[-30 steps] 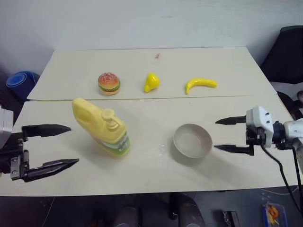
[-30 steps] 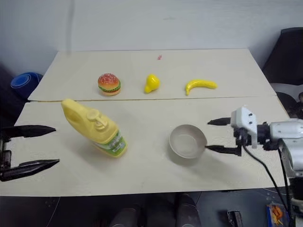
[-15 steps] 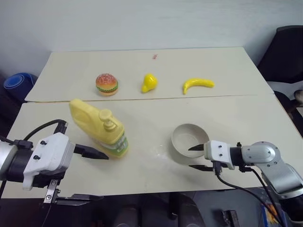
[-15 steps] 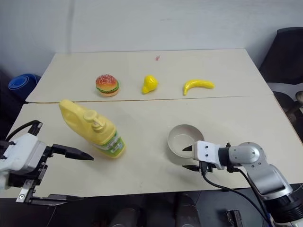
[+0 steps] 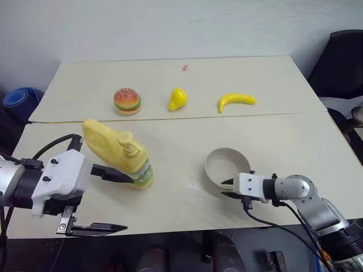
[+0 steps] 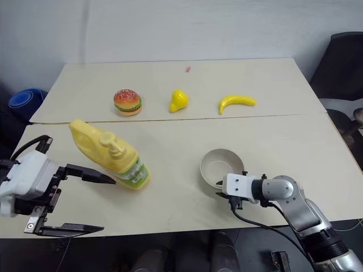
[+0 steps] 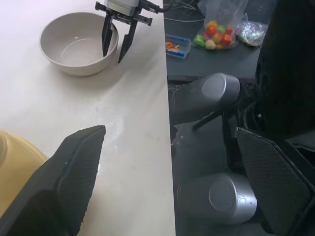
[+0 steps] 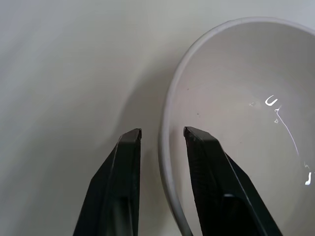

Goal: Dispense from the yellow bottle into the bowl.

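- Down at the near rim of the bowl (image 5: 228,167), the right gripper (image 8: 160,133) straddles the wall: one black finger sits outside, the other inside, with a narrow gap on each side of the rim, so the jaws are narrowed around it but not pressed on it.
- Its white wrist block reaches in from the front edge of the table (image 5: 272,136), on the robot's right.
- On the other side, the left gripper (image 5: 113,201) stands wide, with nothing between its fingers; the upper finger points at the lower part of the yellow bottle (image 5: 116,152), its tip just beside the label, and the lower finger hangs off the table's front edge.
- That bottle stands upright on the near board, pump top facing up, well apart from the bowl.
- Farther back, on the second board, sit a toy burger (image 5: 126,101), a yellow pear (image 5: 178,99) and a banana (image 5: 236,101) in a row.
- Beyond the table's left corner lies a blue roll (image 5: 18,100); a black chair (image 5: 340,68) stands at the right.
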You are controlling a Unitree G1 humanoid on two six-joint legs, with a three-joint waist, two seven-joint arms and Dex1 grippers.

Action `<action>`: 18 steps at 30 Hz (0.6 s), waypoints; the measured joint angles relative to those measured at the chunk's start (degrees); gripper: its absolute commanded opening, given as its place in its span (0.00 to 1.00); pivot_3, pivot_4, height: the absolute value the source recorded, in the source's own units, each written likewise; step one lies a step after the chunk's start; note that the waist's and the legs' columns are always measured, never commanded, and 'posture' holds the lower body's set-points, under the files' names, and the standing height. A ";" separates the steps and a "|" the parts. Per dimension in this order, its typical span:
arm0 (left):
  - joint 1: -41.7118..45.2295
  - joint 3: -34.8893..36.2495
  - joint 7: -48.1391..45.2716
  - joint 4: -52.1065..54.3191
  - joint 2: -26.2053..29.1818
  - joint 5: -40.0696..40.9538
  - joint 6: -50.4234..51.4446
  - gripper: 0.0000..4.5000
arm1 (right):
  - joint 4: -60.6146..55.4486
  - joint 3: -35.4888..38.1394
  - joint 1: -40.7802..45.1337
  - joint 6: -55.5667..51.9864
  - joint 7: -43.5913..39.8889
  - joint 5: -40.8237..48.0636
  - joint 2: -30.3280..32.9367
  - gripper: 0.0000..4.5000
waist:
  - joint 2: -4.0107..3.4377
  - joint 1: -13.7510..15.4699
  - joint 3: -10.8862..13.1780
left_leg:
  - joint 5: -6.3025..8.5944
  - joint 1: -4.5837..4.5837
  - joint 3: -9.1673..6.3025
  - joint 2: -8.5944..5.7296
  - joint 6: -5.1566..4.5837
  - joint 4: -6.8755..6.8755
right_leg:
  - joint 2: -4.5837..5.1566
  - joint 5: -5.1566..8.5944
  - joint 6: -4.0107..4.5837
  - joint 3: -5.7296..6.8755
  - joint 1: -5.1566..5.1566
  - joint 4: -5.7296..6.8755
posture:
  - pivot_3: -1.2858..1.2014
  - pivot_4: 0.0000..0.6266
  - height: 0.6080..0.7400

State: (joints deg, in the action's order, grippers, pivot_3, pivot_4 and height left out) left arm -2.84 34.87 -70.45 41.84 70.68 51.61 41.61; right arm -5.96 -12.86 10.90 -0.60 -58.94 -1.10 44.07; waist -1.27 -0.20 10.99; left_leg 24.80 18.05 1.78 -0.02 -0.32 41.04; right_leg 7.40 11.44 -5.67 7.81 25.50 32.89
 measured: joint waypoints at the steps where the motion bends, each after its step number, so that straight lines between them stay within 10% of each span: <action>1: 0.46 -0.05 0.35 -0.03 0.00 0.09 0.27 1.00 | 0.20 0.00 0.00 0.66 0.10 0.01 -0.02 0.10 | 0.00 0.00 0.00 | 0.00 -0.01 0.00 0.00 0.00 0.00 | 0.00 0.00 0.00 -0.01 0.00 0.00 | 0.52 0.24 1.00; 18: 18.83 0.86 9.61 -13.67 2.66 13.75 9.25 1.00 | -1.48 0.36 7.75 7.74 -10.18 6.03 5.48 0.01 | 0.08 -0.28 0.01 | 0.00 -0.41 0.07 0.04 0.00 -0.03 | -0.05 -0.01 -0.01 -0.08 0.04 0.07 | 0.52 0.24 1.00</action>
State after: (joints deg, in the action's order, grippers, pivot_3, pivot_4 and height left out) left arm 15.98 35.73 -60.84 28.18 73.34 65.35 50.85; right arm -7.44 -12.51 18.65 7.14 -69.12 4.93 49.55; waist -1.19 -0.47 11.00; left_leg 24.80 17.64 1.85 0.02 -0.32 41.01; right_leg 7.35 11.42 -5.68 7.73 25.53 32.96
